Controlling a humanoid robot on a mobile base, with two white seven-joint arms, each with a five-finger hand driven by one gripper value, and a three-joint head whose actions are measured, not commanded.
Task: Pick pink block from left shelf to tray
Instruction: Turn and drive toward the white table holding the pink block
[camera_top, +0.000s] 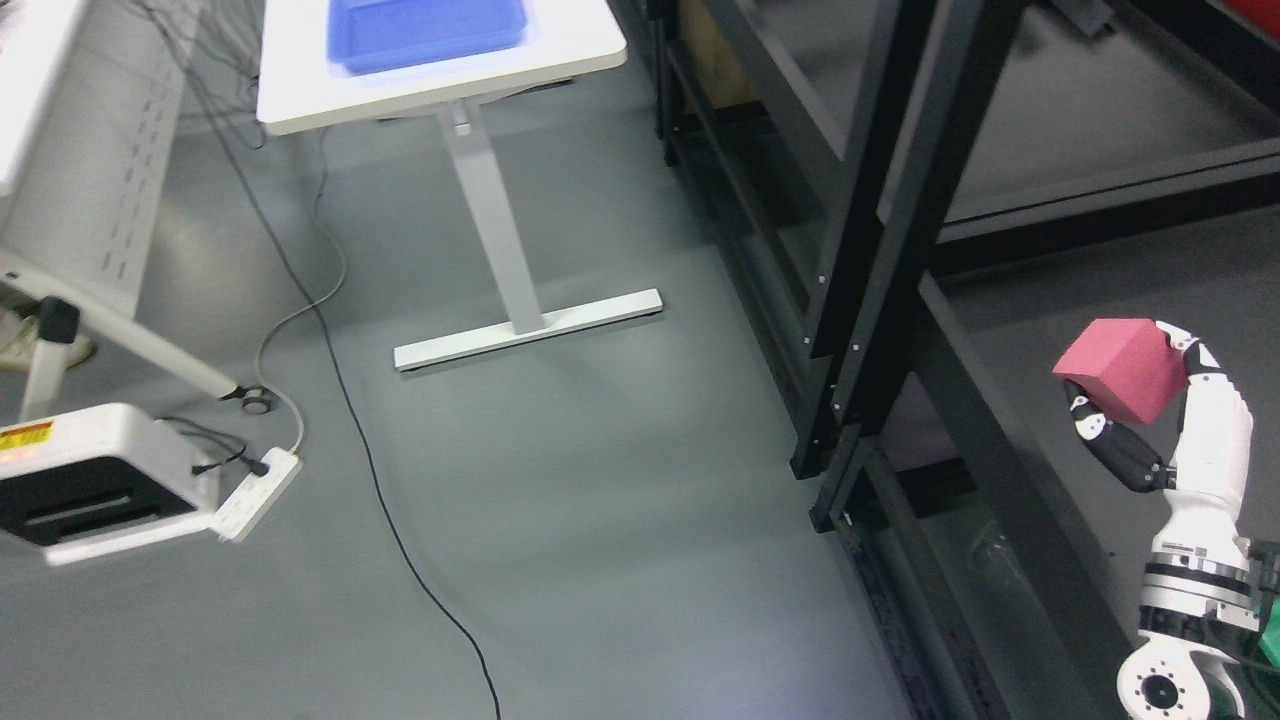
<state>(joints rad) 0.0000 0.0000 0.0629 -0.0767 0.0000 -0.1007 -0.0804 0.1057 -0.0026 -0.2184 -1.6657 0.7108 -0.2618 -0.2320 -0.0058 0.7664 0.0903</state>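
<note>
Right now, hand: your right hand (1150, 400) comes up from the lower right corner, its fingers (1110, 440) closed around the pink block (1125, 368).
Block position: you have it raised in the air at the right side of the view, in front of the black shelf frame (880, 250), touching no shelf board.
Block pose: tilted, one corner pointing toward the upper left.
Grip detail: a dark thumb presses the block's lower face; white fingers wrap its right side.
Left arm: you cannot see it in the head view.
Tray: the blue tray (428, 32) sits on the white tabletop (300, 95) at the top of the view, well apart from the block.
Floor: grey floor (600, 500) lies between the tabletop's white leg (500, 240) and the shelf frame; a black cable (400, 540) runs across it.
Lower left: a white power strip (255, 493) lies beside a white and black device (85, 480).
</note>
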